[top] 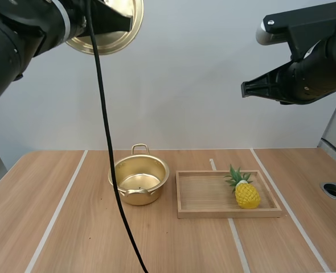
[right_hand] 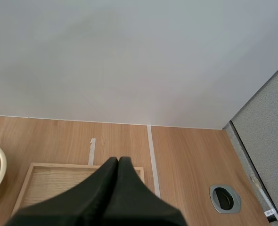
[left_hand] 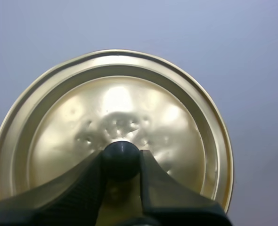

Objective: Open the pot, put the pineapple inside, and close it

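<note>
A: Where do we have the lid (left_hand: 129, 103)?

B: Our left hand (left_hand: 121, 159) has it. The 2 fingers (left_hand: 82, 188) pinch the black knob (left_hand: 120, 149) between their tips, and the gold disc stands on edge in front of them, its dented face turned to the wrist camera. From above we see it raised well clear of the worktop (top: 71, 227).

A: And the pot (top: 162, 169)?

B: It stands uncovered on the worktop, upright, with 1 handle toward the wall and 1 toward us. We see nothing inside it.

A: The pineapple (top: 246, 194)?

B: It lies on its side in the wooden tray (top: 230, 214), in the tray's right part, with its green crown pointing toward the back and left. The tray sits just to the right of the pot, with a narrow gap between them.

A: What is our right hand (right_hand: 118, 162) doing?

B: It holds nothing. Its fingers lie pressed together as 1 dark wedge. It hangs high above the tray's far side, tip pointing left, well apart from the pineapple.

A: Anything else on the worktop?

B: A round metal-rimmed hole (top: 335, 190) near the right edge.
</note>
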Robot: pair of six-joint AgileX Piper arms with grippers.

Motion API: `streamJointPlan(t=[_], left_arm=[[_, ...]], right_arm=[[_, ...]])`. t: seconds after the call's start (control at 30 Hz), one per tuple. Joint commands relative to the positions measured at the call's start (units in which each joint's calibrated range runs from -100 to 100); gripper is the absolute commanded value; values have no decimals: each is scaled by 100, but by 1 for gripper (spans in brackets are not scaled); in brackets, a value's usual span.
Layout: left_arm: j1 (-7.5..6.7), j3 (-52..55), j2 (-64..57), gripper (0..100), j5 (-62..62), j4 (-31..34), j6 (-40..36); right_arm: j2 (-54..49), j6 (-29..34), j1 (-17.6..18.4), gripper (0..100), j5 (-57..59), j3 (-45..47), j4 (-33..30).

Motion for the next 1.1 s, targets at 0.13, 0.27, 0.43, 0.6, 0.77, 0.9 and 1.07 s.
streamJointPlan(t=[0.13,0.27,0.43,0.6,0.77,0.9,1.07], left_arm=[[-11,-52,-686,0,-774,-269,-25],[-11,-52,-1041,0,-808,-416,-25],[-11,-52,-1352,0,-825,-416,-25],[-11,-52,-1440,0,-825,-416,-25],[-11,-52,-1440,0,-825,-416,-25],[-11,-52,-1439,0,-825,-292,-25],[-11,-52,-1439,0,-825,-66,-25]], right_arm=[[-25,11,-23,0,-26,-49,2],[-25,11,-23,0,16,-49,44],[-25,11,-23,0,154,-49,134],[-25,-9,-23,0,114,-49,134],[-25,-112,-23,0,-49,-49,134],[126,-112,-23,0,-106,-49,134],[507,-219,-23,0,240,-49,166]])
